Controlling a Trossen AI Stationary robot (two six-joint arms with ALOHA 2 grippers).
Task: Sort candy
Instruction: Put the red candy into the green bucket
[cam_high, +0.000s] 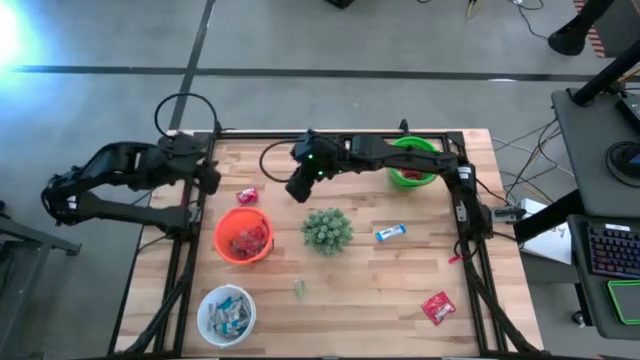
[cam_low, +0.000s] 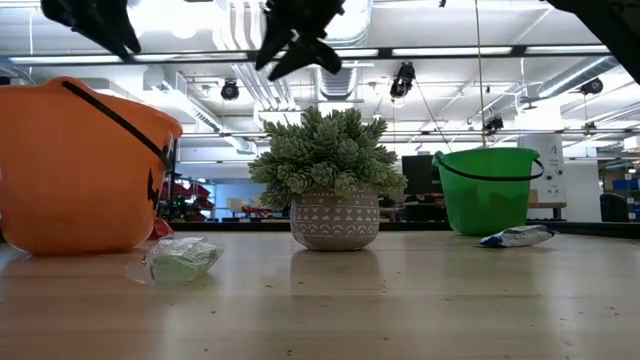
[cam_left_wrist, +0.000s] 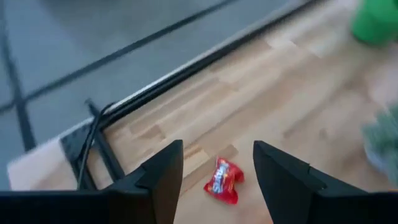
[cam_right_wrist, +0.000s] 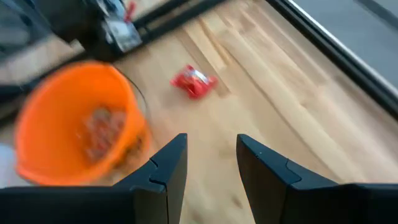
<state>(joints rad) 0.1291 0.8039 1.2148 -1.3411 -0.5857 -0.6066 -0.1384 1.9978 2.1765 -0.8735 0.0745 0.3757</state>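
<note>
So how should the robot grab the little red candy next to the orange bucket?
Best from straight above, pinching the red candy across its narrow middle: it lies flat on the table, apart from the orange bucket. The left gripper, fingers open, hangs high up to the left of it.

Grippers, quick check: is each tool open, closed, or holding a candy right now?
Left gripper: tool open, empty, high up to the left of a red candy packet lying on the table.
Right gripper: tool open, empty, beside the orange bucket.
</note>
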